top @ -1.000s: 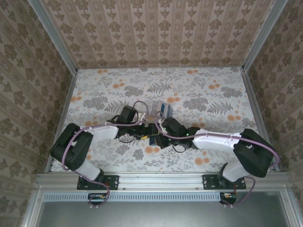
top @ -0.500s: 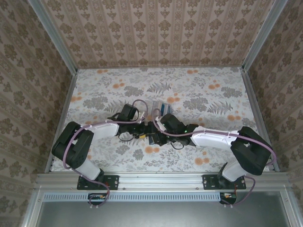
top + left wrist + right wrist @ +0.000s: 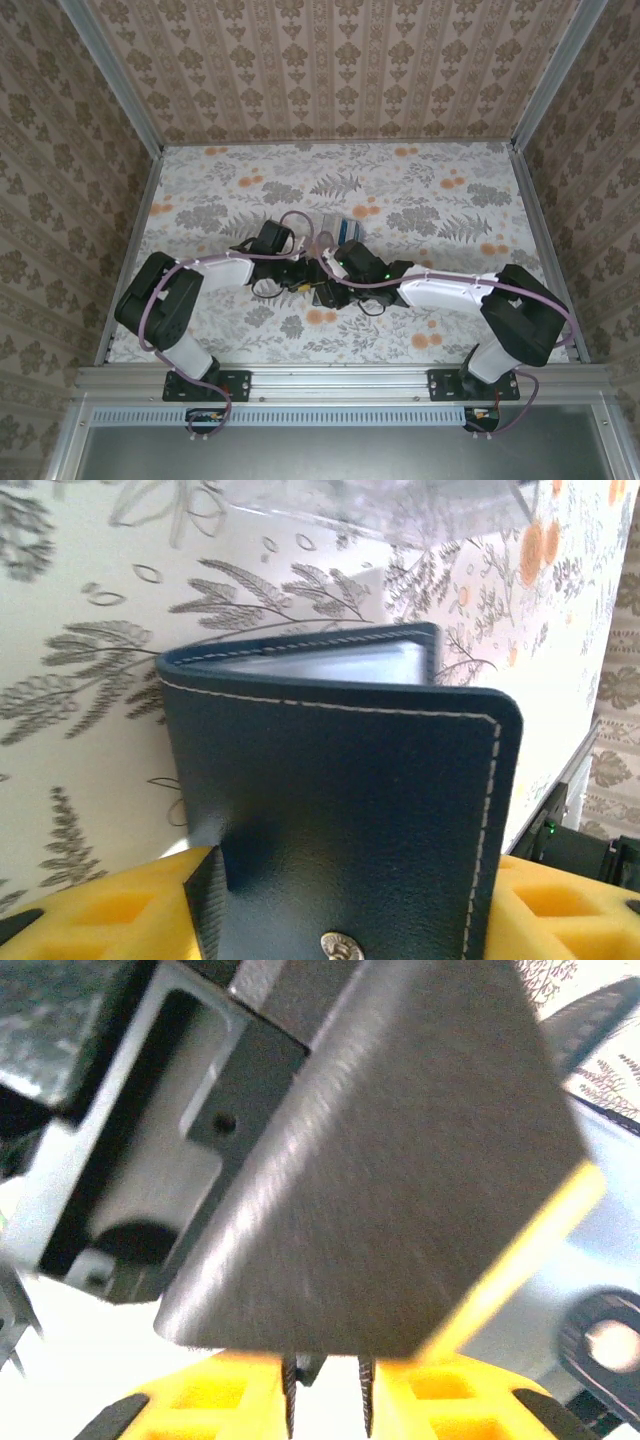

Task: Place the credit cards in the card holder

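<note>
Two arms reach in over the flowered counter in the top view. The left arm and the right arm meet nose to nose near its middle. There we cannot make out what lies between their tips.

From the left wrist we see it plainly: the navy card holder stands up between the yellow-padded left fingers, which are closing on its two sides. Its long edge runs across that view. The fold is on the left and the two leaves gape to the right, with a pale lining showing between them. Whether a card sits inside we cannot tell. Its free top edge points away from the wrist, toward a clear plastic case on the counter beyond.

The top view shows that case just past the arm tips, with something blue in it.

The right wrist view gives a blurred dark grey block close ahead. The right fingers stand a narrow gap apart, nothing visible between them.

A small metal snap sits low on the card holder's near leaf.
</note>
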`<state>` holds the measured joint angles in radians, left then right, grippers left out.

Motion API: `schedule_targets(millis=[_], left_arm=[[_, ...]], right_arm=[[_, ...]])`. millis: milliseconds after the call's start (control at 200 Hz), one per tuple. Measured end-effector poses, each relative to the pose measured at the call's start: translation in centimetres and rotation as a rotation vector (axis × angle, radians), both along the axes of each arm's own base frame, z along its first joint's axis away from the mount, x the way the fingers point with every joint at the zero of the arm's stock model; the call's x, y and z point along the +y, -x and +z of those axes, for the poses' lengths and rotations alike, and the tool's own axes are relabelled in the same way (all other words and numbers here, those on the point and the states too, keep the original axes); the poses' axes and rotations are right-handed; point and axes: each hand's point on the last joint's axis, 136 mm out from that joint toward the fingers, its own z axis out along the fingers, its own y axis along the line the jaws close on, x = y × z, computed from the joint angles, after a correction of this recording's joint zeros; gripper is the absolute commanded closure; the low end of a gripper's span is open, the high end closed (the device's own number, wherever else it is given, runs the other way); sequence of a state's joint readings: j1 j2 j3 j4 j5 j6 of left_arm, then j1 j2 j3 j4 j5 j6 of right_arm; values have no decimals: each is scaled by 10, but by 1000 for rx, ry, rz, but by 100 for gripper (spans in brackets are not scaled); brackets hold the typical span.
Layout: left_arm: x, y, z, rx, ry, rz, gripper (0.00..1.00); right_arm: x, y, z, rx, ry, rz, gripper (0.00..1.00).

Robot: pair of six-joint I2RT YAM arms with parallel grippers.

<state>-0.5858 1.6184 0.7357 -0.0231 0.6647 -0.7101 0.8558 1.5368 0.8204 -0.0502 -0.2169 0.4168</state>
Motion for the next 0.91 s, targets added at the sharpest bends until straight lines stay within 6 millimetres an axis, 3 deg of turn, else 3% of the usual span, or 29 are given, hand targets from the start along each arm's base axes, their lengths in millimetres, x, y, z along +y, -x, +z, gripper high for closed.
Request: schedule_targets(millis=[260,410,715,905], left_arm=[[9,-11,0,-1,0,39,44],[8,-12,1,-4,6,44,44],[11,-12,-2,-9,16,69,53],[14,-11,-6,2,21,89,60]], right_arm=[[-28,-13,12,17,-44,-120,57],[-32,-15,4,63,0,-172,50],[-44,-22,-27,185,34,-296,51],[-49,-21,-35,241,-2,-335,50]])
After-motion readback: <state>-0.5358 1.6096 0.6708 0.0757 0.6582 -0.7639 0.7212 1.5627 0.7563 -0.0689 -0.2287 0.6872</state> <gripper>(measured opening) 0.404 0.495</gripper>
